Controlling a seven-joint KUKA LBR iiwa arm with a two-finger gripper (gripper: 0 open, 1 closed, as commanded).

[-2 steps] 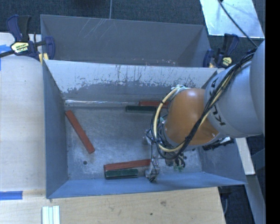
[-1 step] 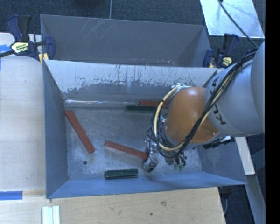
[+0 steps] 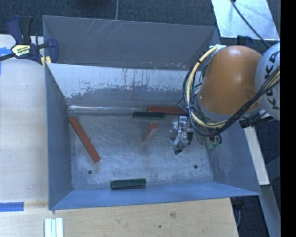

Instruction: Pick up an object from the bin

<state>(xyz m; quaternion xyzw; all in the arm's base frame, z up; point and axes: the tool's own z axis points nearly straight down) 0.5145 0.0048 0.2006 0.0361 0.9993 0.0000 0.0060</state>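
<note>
The gripper (image 3: 180, 141) is recorded low inside the bin (image 3: 59, 132), just right of the small red block (image 3: 149, 131), with nothing seen held and its opening not determinable; that block, being nearest, is judged the likeliest pick.

Soft, even light from overhead on my feed, back wall of the bin (image 3: 133, 48) paler than its floor, thin glare line where they meet, gentle sheen on the orange cover (image 3: 232, 80), faint shadow beneath it, floor beyond the table dark.
</note>
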